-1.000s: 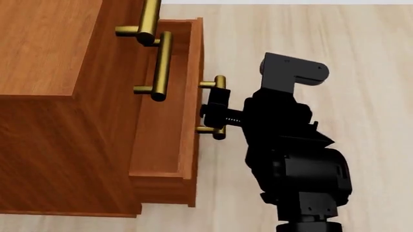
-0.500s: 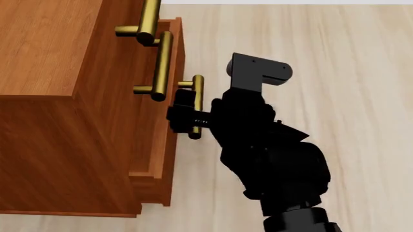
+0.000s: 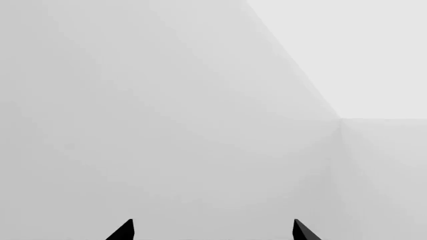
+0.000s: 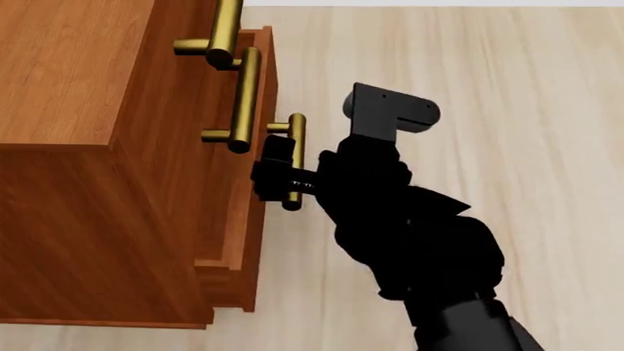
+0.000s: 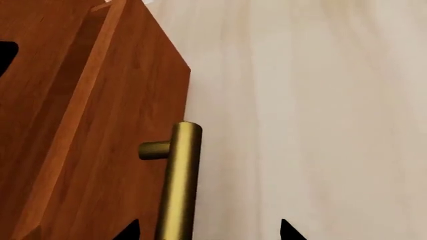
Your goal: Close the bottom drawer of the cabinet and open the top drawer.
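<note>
The reddish-brown cabinet [image 4: 69,73] fills the left of the head view. Its bottom drawer [image 4: 239,248] sticks out a short way; the drawer front also shows in the right wrist view [image 5: 100,125]. My right gripper [image 4: 278,170] is at the drawer's brass handle [image 4: 295,157]. In the right wrist view the gripper [image 5: 207,232] is open, with the handle [image 5: 180,185] between the jaws, close to one fingertip. The top drawer's handle [image 4: 222,29] and the middle handle [image 4: 244,99] stand above; both those drawers look flush. My left gripper [image 3: 212,230] is open and empty, facing a blank grey wall.
Pale wood floor [image 4: 487,73] spreads to the right of the cabinet. My right arm [image 4: 410,234] reaches in from the lower right of the head view. The left arm is out of the head view.
The bottom drawer has slid well into the cabinet with my right gripper at its handle. Most of that motion came early; in the last half second little has moved.
</note>
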### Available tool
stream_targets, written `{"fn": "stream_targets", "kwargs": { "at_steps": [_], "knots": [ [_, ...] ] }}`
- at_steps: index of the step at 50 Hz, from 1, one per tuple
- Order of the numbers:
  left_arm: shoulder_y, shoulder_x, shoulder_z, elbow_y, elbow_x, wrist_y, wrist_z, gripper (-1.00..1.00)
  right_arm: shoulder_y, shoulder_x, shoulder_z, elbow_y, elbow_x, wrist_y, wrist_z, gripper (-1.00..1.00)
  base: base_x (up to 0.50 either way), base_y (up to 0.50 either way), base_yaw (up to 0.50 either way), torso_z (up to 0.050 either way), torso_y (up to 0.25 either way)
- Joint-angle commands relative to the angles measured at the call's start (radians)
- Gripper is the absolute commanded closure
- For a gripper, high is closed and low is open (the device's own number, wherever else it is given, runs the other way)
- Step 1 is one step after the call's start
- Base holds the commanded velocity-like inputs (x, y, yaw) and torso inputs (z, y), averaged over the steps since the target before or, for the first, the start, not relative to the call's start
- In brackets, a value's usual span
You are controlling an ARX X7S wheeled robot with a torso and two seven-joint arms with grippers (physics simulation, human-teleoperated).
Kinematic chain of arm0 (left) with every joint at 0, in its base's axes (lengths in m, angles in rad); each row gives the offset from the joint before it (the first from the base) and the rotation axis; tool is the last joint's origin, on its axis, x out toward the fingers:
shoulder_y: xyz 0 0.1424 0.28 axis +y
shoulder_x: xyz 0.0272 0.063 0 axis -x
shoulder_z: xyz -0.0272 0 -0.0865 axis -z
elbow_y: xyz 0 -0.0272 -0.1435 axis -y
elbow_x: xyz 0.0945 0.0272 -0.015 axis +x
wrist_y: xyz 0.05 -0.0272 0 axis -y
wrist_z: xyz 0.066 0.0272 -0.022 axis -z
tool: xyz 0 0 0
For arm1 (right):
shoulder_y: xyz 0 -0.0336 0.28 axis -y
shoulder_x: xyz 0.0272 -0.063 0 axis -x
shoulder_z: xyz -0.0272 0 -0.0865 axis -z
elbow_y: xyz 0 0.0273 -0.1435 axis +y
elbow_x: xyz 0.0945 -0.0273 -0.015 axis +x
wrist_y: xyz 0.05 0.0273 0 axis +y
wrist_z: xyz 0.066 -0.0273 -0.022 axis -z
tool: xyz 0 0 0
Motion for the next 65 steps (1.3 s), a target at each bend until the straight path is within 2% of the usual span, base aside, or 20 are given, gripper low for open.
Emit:
{"fn": "stream_targets", "kwargs": {
  "at_steps": [1,19,26,33,46,54,65],
  "knots": [
    [0.005,-0.001,-0.001,-0.004,-0.006,0.006,-0.001,-1.00,-0.058,-0.069,-0.059,-0.111,0.262,0.028,0.027,-1.00,0.00,0.01,0.01,0.000,0.000],
    [0.008,-0.005,0.000,-0.007,-0.015,0.012,-0.003,-1.00,-0.186,-0.074,-0.046,-0.322,0.476,0.152,0.129,-1.00,0.00,0.01,0.00,0.000,0.000],
    [0.010,-0.008,0.000,-0.005,-0.017,0.009,-0.005,-1.00,-0.214,-0.083,-0.075,-0.357,0.520,0.159,0.106,-1.00,0.00,0.01,0.00,0.000,0.000],
    [0.025,-0.006,-0.011,-0.015,-0.029,0.023,-0.002,-1.00,-0.221,-0.092,-0.098,-0.359,0.690,0.170,0.118,-1.00,0.00,0.01,0.00,0.000,0.000],
    [0.022,-0.014,-0.001,-0.014,-0.026,0.012,-0.004,-1.00,-0.231,-0.088,-0.164,-0.399,0.917,0.054,0.107,-1.00,0.00,0.01,0.01,0.000,0.002],
    [0.022,-0.015,0.003,-0.018,-0.025,0.010,-0.005,-1.00,-0.232,-0.056,-0.178,-0.437,0.909,0.004,0.119,-1.00,0.00,0.01,0.01,0.000,0.000],
    [0.018,-0.022,0.012,-0.018,-0.013,-0.001,-0.008,-1.00,-0.352,0.073,-0.114,-0.766,0.948,-0.063,0.286,-1.00,0.00,0.01,0.01,0.000,0.001]
  ]
}}
